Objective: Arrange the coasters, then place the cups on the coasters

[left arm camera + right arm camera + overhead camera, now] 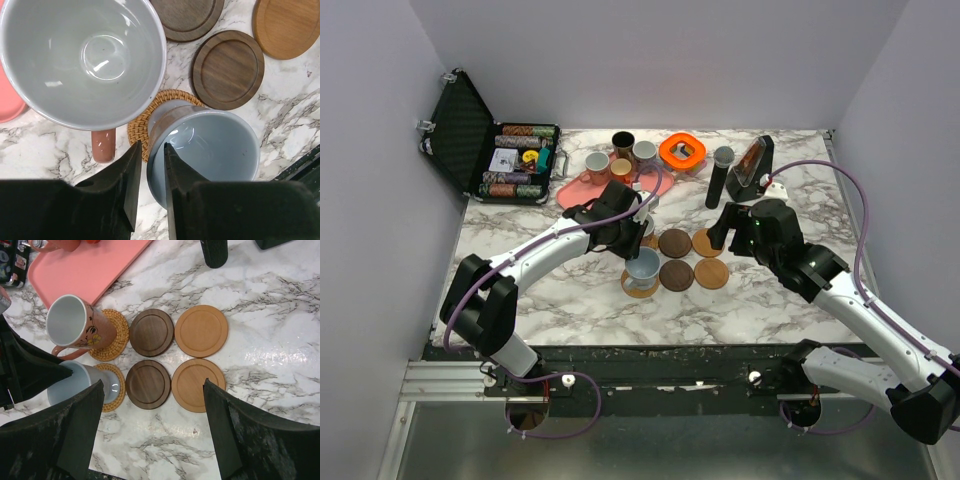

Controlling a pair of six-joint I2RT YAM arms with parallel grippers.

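Six coasters lie in a two-by-three grid: two woven [115, 335], two dark [148, 384], two tan [201, 331]. A pale blue cup [210, 150] stands on the front woven coaster [142, 125]. A pinkish-brown cup [80, 60] stands on the back one. My left gripper [151, 145] straddles the blue cup's rim, one finger inside and one outside, with a thin gap showing beside the wall. My right gripper [153, 383] hangs open and wide by the tan coasters, holding nothing. In the top view the left gripper [630, 235] hides the pinkish-brown cup.
A pink tray [575, 192] at the back holds several more cups [597, 166]. To the right of it are an orange ring [682, 150], a tall black cylinder [721, 177] and a dark stand [752, 168]. An open black case of poker chips [495, 150] sits at the back left.
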